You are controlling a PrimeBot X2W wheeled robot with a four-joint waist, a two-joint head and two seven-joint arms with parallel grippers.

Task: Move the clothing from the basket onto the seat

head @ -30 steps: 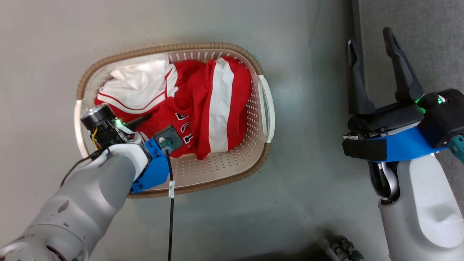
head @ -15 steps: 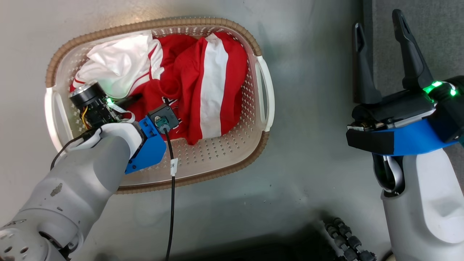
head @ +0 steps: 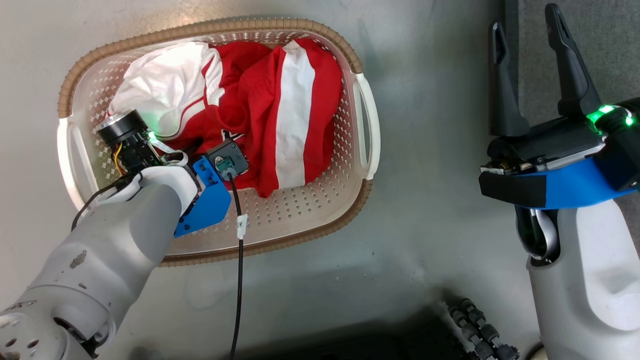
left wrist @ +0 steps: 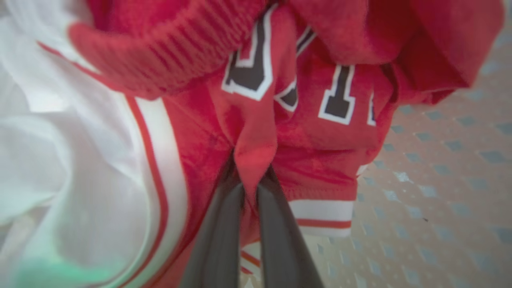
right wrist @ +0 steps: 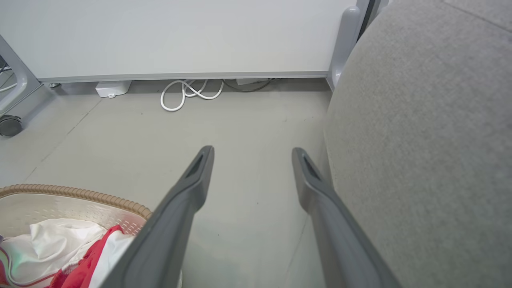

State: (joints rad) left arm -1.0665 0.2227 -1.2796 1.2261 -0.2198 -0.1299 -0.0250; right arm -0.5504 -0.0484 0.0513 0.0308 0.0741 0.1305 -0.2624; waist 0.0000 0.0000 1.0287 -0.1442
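Observation:
Red clothing (head: 280, 100) with a broad white stripe and a white panel lies heaped in the white perforated basket (head: 300, 235), which has a brown rim. My left wrist reaches into the basket's near left part. In the left wrist view my left gripper (left wrist: 250, 176) is shut on a fold of the red clothing (left wrist: 328, 144), just below its dark numerals. My right gripper (head: 525, 25) stands open and holds nothing, off to the right beside the edge of the grey seat (head: 600, 50). The right wrist view has the seat (right wrist: 432, 140) at the right and the basket's rim (right wrist: 80, 194) at the lower left.
The basket stands on a grey floor (head: 425, 200). A black cable (head: 239, 280) hangs from my left wrist over the basket's near rim. A dark ribbed cable chain (head: 480, 330) lies at the bottom. Ahead are a white wall panel (right wrist: 180, 36), a coiled white cord (right wrist: 188, 94) and a caster (right wrist: 9, 126).
The head camera has shifted, so the basket sits higher and further left in view. My left wrist has gone deeper into the clothing, and the fabric has bunched toward it. The right gripper stays open.

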